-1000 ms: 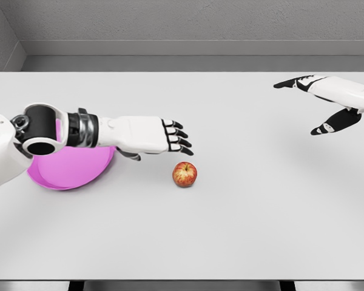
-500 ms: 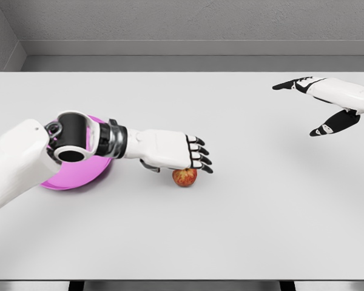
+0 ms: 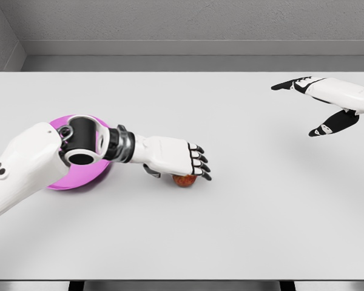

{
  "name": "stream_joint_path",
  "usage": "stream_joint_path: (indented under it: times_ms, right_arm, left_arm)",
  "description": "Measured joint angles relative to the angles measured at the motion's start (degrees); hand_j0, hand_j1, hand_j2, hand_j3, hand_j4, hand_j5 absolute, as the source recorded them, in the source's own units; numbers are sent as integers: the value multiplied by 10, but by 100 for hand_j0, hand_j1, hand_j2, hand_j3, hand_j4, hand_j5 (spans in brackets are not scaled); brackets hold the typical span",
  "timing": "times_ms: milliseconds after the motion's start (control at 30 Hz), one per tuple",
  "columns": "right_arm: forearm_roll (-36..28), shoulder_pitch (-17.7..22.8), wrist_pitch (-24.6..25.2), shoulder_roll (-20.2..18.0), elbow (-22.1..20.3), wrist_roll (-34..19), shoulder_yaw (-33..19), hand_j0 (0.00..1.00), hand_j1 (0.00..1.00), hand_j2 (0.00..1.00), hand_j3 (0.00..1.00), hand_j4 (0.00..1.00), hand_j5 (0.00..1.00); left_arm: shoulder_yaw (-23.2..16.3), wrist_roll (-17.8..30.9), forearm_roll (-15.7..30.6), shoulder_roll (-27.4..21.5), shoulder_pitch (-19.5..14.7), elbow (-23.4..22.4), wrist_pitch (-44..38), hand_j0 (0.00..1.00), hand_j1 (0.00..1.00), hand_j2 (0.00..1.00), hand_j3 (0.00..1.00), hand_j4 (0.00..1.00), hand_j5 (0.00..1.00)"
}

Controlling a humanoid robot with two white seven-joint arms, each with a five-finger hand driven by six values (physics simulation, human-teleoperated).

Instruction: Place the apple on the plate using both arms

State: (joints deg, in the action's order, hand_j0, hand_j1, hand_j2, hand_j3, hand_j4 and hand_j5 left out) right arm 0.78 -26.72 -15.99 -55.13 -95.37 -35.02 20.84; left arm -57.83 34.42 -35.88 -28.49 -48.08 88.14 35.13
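A red apple (image 3: 184, 181) lies on the white table (image 3: 242, 206), just left of the middle. My left hand (image 3: 177, 171) sits right on top of it and hides most of it. The fingers (image 3: 197, 165) reach out past the apple and are not wrapped around it; the thumb hangs at the apple's left side. A pink plate (image 3: 59, 183) lies at the left, largely covered by my left forearm and elbow. My right hand (image 3: 310, 105) hovers at the far right, well away from the apple, with spread fingers and nothing in it.
The table's back edge stands a little way from a grey wall (image 3: 182, 24). Its front edge runs along the bottom of the picture.
My left hand has moved right and down, from beside the plate onto the apple, so the apple is now mostly hidden. Less of the plate shows around the arm. The right hand has barely moved.
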Motion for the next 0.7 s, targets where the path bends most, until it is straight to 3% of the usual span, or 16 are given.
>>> stream_joint_path:
  times_ms: [233,467,700]
  right_arm:
    - [0,0,0,0,0,0,0,100,100,100,100,100,100]
    - [0,0,0,0,-1,0,4,100,100,100,100,100,100]
    - [0,-1,0,1,-1,0,5,100,100,100,100,100,100]
  left_arm:
    - [-4,5,-15,3,-3,1,0,91,91,91,91,91,91]
    - [-5,6,-34,3,-2,4,0,74,74,74,74,74,74]
    - [-5,6,-46,2,0,10,-1,73,73,73,73,73,73]
